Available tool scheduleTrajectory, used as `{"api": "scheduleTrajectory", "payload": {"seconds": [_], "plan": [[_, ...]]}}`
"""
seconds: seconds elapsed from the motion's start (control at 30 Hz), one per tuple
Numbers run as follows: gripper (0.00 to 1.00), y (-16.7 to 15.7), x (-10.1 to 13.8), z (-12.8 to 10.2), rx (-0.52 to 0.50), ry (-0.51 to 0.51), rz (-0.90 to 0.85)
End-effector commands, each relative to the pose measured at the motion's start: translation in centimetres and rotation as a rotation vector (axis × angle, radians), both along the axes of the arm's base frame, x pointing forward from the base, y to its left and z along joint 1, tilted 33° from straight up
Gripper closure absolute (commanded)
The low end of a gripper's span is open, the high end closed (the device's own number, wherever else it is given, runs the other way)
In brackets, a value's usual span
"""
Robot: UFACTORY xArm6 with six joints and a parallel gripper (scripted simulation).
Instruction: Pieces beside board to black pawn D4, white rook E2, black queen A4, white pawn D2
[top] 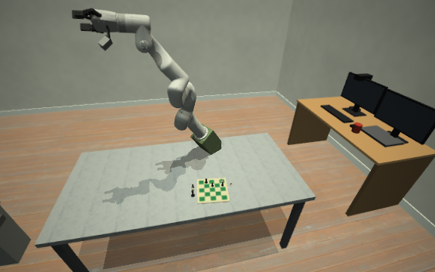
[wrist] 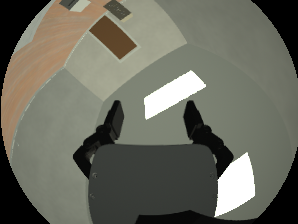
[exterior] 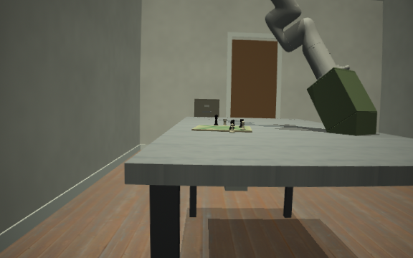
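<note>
Gripper (top: 81, 20) with jaws spread wide and empty, high above, well apart from the chessboard (top: 213, 191); board letters unreadable.

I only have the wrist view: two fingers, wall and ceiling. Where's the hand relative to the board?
Observer: The hand is high in the air, well off to one side of the chessboard, pointing away from it.
Operator: Holding anything?
Observer: No, it is open, nothing between the fingers.
Operator: Pieces still off the board?
Observer: Two black pieces stand beside one edge, and a small white piece beside the opposite edge.
</note>
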State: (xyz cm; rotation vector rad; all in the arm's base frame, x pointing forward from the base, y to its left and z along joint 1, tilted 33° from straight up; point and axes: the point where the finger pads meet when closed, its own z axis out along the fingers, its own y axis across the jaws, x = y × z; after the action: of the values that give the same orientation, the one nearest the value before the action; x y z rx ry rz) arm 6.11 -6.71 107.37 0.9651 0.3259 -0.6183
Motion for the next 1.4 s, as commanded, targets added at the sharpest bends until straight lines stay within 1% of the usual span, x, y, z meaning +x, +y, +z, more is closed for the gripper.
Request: {"api": "scheduleTrajectory", "payload": {"seconds": [0.0,0.03,0.07,0.17,0.23,0.27,0.33,0.4,0.43,0.47,0.6,0.63,0.67,0.7,0.83,0.97,1.0,1.1,1.17,1.2,1.3,1.37], "plan": [[0.00,-5.1,-2.9,-1.0,0.094,-0.025,0.031],[0.00,-5.1,-2.9,-1.0,0.094,-0.025,0.031],[0.00,-9.3,-4.1,-2.9,0.239,-0.044,0.093],[0.00,-12.1,-5.4,-3.5,0.239,-0.044,0.093],[0.00,-12.2,-5.4,-3.5,0.239,-0.044,0.093],[0.00,-15.5,-5.8,-5.8,0.386,-0.055,0.161],[0.00,-17.7,-6.5,-6.5,0.386,-0.055,0.161],[0.00,-17.7,-6.5,-6.5,0.386,-0.055,0.161],[0.00,-19.1,-6.9,-7.0,0.386,-0.055,0.161],[0.00,-21.7,-6.6,-9.4,0.534,-0.056,0.236],[0.00,-25.4,-7.3,-11.0,0.534,-0.056,0.236],[0.00,-25.6,-7.4,-11.1,0.534,-0.056,0.236],[0.00,-25.6,-7.4,-11.1,0.534,-0.056,0.236],[0.00,-28.4,-6.7,-14.2,0.680,-0.049,0.315],[0.00,-31.6,-6.9,-15.9,0.680,-0.049,0.315],[0.00,-31.6,-6.9,-15.9,0.680,-0.049,0.315],[0.00,-36.0,-5.7,-20.5,0.825,-0.034,0.399],[0.00,-36.9,-5.5,-21.2,0.825,-0.034,0.399],[0.00,-36.9,-5.5,-21.2,0.825,-0.034,0.399],[0.00,-39.3,-4.0,-25.0,0.967,-0.012,0.486],[0.00,-41.3,-3.5,-26.9,0.967,-0.012,0.486],[0.00,-41.3,-3.5,-26.9,0.967,-0.012,0.486]]}}
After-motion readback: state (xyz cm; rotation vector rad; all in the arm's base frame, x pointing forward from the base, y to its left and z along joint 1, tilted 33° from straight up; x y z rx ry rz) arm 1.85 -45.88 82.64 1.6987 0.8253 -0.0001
